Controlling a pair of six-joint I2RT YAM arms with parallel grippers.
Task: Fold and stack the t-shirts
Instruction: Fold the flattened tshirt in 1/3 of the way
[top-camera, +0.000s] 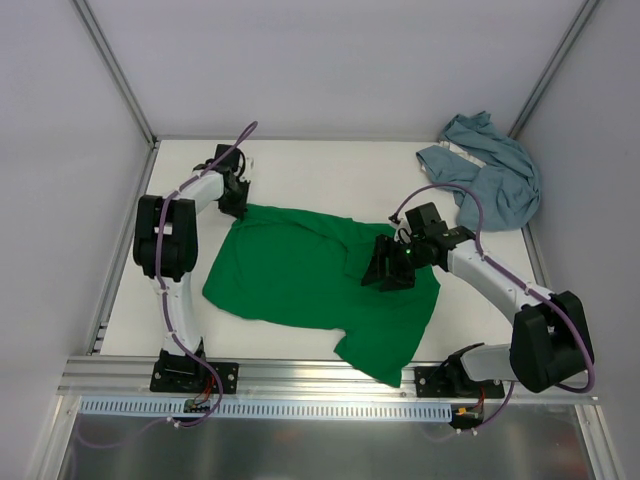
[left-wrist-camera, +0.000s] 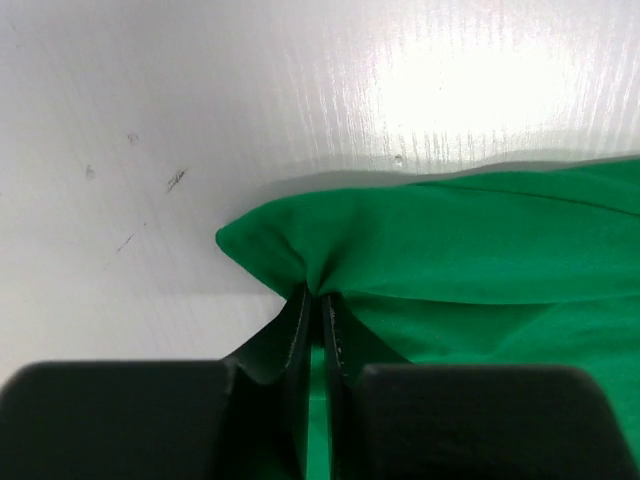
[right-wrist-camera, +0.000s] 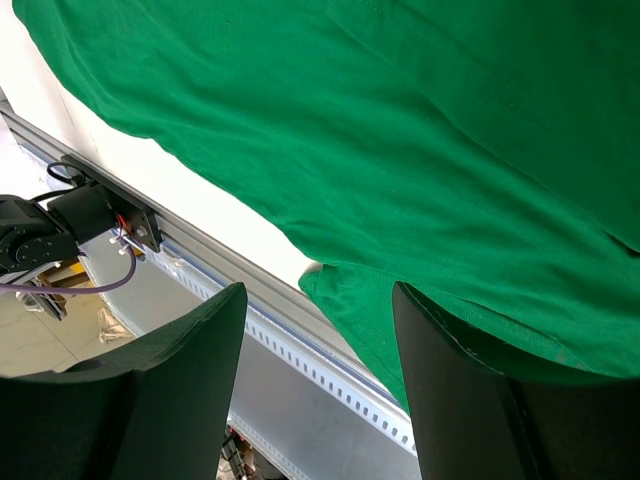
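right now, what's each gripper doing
Left gripper: fingers closed on a corner of the green t-shirt.
Right gripper: open, holding nothing, above the same shirt.

White tabletop (top-camera: 330, 175), slightly glossy, with small dark scuff marks (left-wrist-camera: 176, 180) near its far left corner. Aluminium rail (top-camera: 280, 372) along the near edge; pale slotted cable duct (top-camera: 300, 408) just below. White enclosure walls (top-camera: 330, 60); slanted metal corner posts (top-camera: 115, 70).

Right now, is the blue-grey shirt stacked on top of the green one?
No, the blue-grey shirt lies crumpled in the far right corner, apart from the green shirt spread out in the middle.
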